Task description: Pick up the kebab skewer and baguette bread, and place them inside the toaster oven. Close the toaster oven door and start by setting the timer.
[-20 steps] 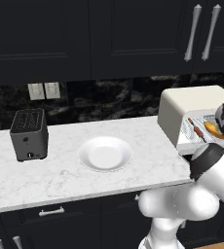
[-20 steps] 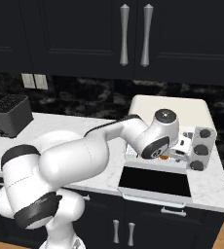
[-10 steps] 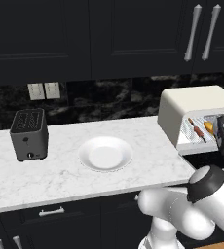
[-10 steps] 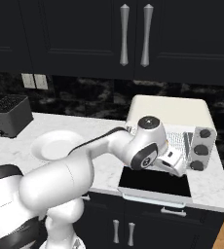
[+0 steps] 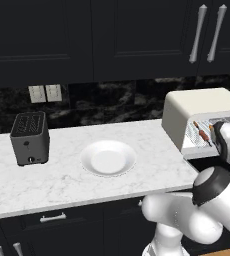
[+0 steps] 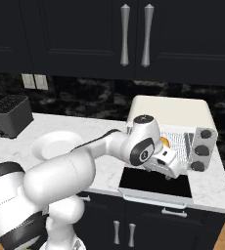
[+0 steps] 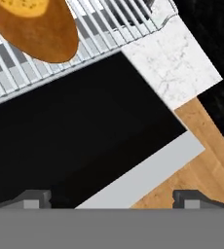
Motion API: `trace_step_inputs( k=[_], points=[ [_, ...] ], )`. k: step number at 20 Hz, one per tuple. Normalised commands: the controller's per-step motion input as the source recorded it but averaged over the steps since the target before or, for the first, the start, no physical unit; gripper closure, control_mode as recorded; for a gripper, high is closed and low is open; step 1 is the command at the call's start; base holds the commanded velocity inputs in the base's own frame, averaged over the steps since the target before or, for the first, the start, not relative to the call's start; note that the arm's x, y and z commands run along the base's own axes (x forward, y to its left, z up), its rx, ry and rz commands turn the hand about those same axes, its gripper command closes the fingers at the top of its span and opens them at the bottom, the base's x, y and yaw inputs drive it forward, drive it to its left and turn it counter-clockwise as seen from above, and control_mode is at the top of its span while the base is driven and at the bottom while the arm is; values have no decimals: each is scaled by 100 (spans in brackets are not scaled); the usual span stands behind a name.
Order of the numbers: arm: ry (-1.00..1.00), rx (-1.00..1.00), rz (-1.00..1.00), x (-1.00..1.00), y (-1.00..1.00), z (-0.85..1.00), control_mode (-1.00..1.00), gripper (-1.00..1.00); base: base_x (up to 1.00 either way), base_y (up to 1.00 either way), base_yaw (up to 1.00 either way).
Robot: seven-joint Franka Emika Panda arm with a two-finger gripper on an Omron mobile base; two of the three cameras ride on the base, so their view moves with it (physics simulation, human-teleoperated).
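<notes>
The cream toaster oven stands at the counter's right end. Its dark glass door hangs open and flat, and the silver handle runs along the door's outer edge. The kebab skewer lies on the wire rack inside. The golden-brown baguette bread rests on that rack too, its orange end peeking past my arm. My gripper hovers open over the lowered door, just outside the rack, with nothing between its fingers. In the right base view the gripper sits right above the door.
A white plate with nothing on it lies mid-counter, and a dark grey slot toaster stands at the left. Three dark knobs line the oven's right side. Past the counter corner is wooden floor.
The hand has drawn back and down from the rack to above the open door. The baguette stays on the rack.
</notes>
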Motion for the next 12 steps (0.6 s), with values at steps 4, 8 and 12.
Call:
trace_step_inputs(
  k=[4,8,12],
  points=[
    [3,9,2,10,0,-10,-100,-100,0,0,0],
    [0,18,0,0,0,-15,-100,-100,0,0,0],
    [-2,16,0,4,0,-20,-100,-100,0,0,0]
  ],
)
